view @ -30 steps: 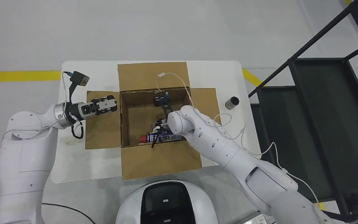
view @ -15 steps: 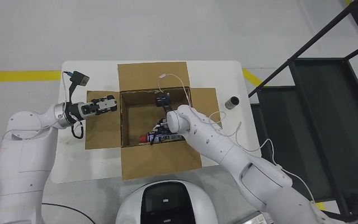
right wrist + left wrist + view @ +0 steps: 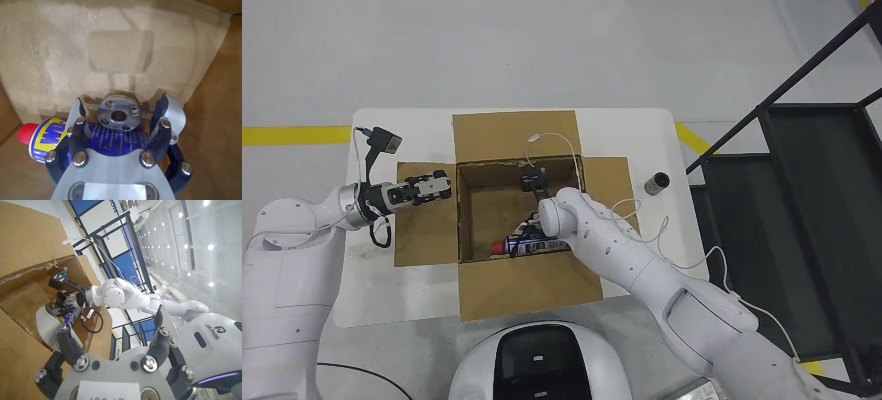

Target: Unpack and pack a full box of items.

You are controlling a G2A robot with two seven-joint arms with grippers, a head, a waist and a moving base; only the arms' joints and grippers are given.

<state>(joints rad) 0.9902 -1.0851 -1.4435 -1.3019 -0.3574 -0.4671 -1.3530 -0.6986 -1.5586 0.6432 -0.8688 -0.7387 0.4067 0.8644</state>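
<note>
Right gripper point(image 3: 122, 101) sits down in the box point(image 3: 527, 290), jaws spread either side of a metal flange point(image 3: 119, 114) by the blue-and-yellow-labelled spray can point(image 3: 47, 136) at the near wall, while the left gripper point(image 3: 440, 185) gapes over the left flap.

Covered by the right arm point(image 3: 622, 250) from above: part of the spray can point(image 3: 517, 243), but not its red-capped end inside the box point(image 3: 532, 285). Masked in the right wrist view by the right pincer point(image 3: 121, 98) and the metal flange point(image 3: 119, 114): the can's far end and part of its body. Cut off at the left wrist view's edge: the box's far-left corner. Too small to identify: a dark cylinder point(image 3: 656, 183) on the table point(image 3: 642, 135).
</note>
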